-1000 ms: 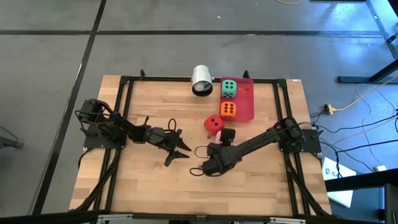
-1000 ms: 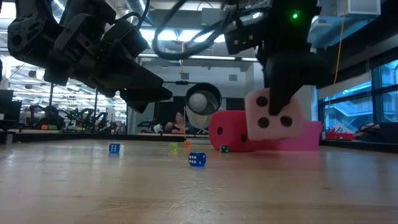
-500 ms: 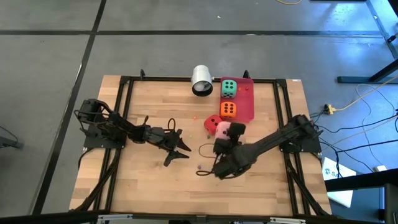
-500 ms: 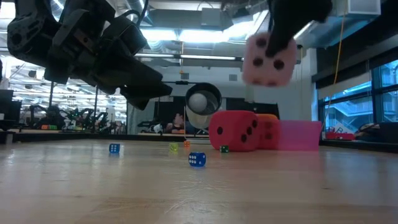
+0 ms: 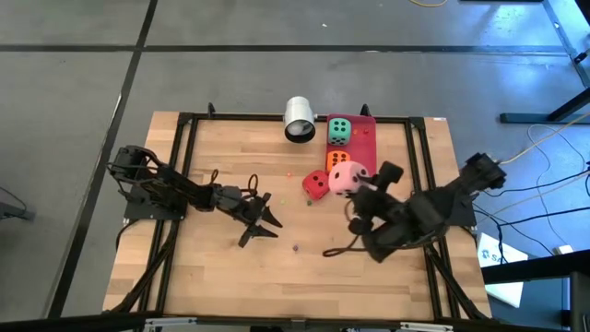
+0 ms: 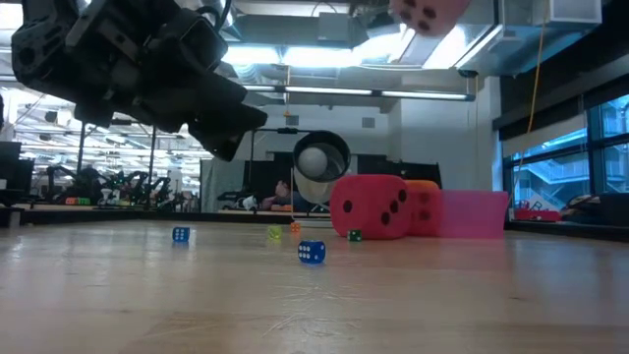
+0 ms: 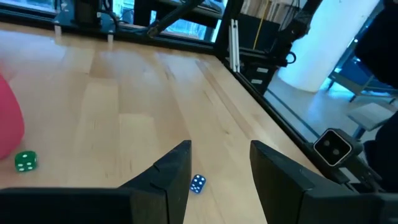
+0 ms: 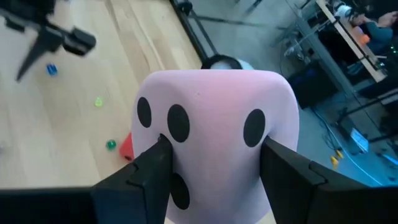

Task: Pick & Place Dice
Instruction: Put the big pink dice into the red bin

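The pink die (image 8: pixel 214 124) hangs high above the table with my right gripper (image 5: pixel 358 191) shut on it; it is over the spot between the red die (image 5: pixel 316 183) and the red tray (image 5: pixel 366 152). In the low view only its underside (image 6: pixel 428 12) shows at the top. The red die rests on the wood beside the tray. The orange die (image 5: pixel 338 160) and green die (image 5: pixel 339 130) sit on the tray. My left gripper (image 5: pixel 263 218) hovers open and empty left of centre. My right gripper pinches the pink die by two opposite side faces (image 8: pixel 163 146) between its two fingers (image 8: pixel 283 168). The fingers slant down from the table's near right. The die is lifted clear of the table and of the other dice.
A white cup (image 5: pixel 300 120) lies on its side at the far edge, left of the tray. Tiny dice dot the wood: a blue one (image 7: pixel 198 183), a green one (image 7: pixel 25 162), and a yellow-green one (image 6: pixel 274 233). A black frame (image 5: pixel 277 118) rims the table.
My right gripper has risen high with the pink die and swung toward the table's right and far side, closer to the tray, turning as it went. The die has gone from just above the wood to well clear. The gripper stays shut on it.
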Available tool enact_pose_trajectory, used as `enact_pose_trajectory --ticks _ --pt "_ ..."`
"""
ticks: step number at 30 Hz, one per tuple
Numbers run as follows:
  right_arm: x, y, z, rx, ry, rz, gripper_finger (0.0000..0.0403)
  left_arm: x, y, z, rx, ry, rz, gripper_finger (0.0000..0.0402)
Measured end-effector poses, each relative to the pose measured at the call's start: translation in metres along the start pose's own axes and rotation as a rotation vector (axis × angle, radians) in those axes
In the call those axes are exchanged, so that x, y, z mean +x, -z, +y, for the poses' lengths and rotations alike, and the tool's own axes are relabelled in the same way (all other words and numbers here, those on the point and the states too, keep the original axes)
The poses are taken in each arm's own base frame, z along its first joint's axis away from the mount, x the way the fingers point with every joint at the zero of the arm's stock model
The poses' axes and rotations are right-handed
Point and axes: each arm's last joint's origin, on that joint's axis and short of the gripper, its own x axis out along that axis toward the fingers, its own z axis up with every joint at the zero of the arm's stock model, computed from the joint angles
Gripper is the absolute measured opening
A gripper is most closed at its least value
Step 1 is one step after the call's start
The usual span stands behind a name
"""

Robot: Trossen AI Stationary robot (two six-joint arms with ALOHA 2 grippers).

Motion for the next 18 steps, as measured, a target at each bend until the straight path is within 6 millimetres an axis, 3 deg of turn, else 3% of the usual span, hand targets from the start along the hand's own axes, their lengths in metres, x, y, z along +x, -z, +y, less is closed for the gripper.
enact_pose_trajectory --ticks 18 --pt "-0.045 0.01 -0.037 0.087 -0.039 -0.207 0.0203 -0.005 -0.014 -0.006 0.043 0.084 -0.062 0.0157"
